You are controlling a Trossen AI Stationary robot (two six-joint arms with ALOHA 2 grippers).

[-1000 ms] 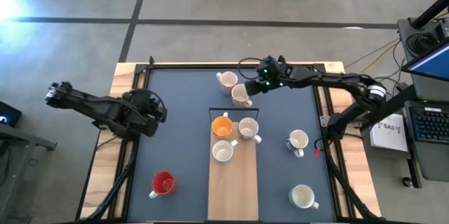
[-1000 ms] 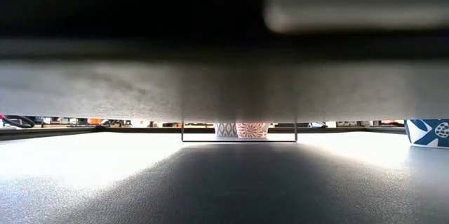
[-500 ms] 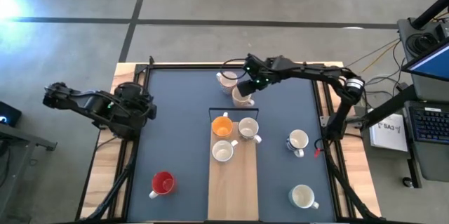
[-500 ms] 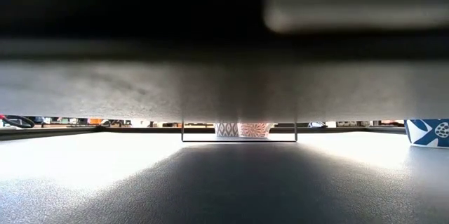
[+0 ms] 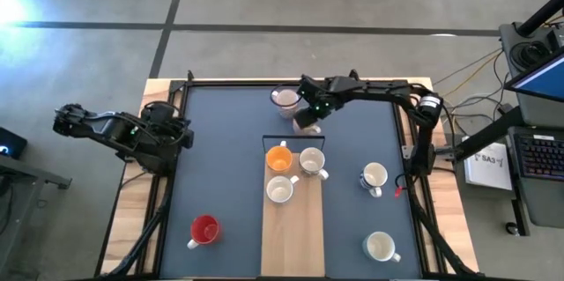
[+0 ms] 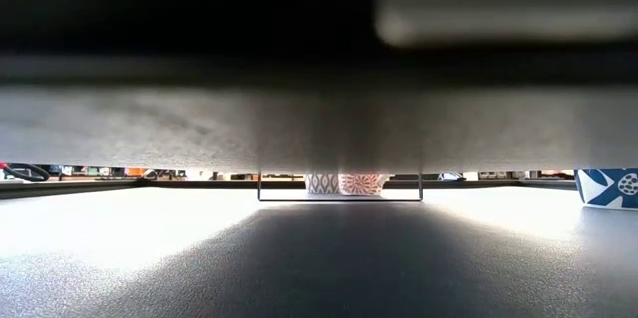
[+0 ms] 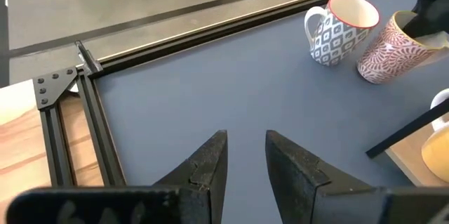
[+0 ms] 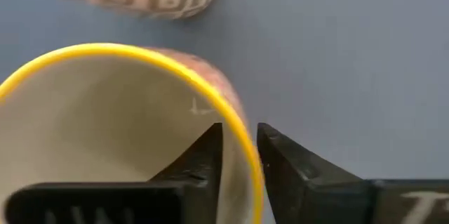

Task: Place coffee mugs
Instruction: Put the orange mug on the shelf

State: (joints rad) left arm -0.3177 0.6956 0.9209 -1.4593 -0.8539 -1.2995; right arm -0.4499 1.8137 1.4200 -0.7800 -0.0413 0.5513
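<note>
Right now my right claw (image 8: 240, 155) has its two fingers astride the yellow rim of a mug with a red leaf pattern (image 7: 394, 47), one finger inside the cup and one outside, closed down to a narrow gap on the wall. That mug leans over in the left wrist view, but it still rests on the bench, and I am taking hold of it by the rim and not by the handle, which is a grip that lets me set it down upright without turning my wrist. It sits at the far middle of the dark bench (image 5: 220, 140), just beside a second mug with a grey diamond pattern and a red rim (image 7: 342, 29), the two near enough to touch or almost so.

Closer to me a wooden board (image 5: 295, 228) runs down the middle of the bench and carries three mugs at its far end: an orange one (image 5: 278, 157) and two pale ones (image 5: 311, 159). I take the board as the place the mugs belong, which is why I am reaching for the outliers. A red mug (image 5: 204, 228) stands at the near left, and two more pale mugs (image 5: 374, 176) wait on the right.

My left claw (image 7: 245, 155) hangs idle over the left edge, fingers a little apart, holding nothing.
</note>
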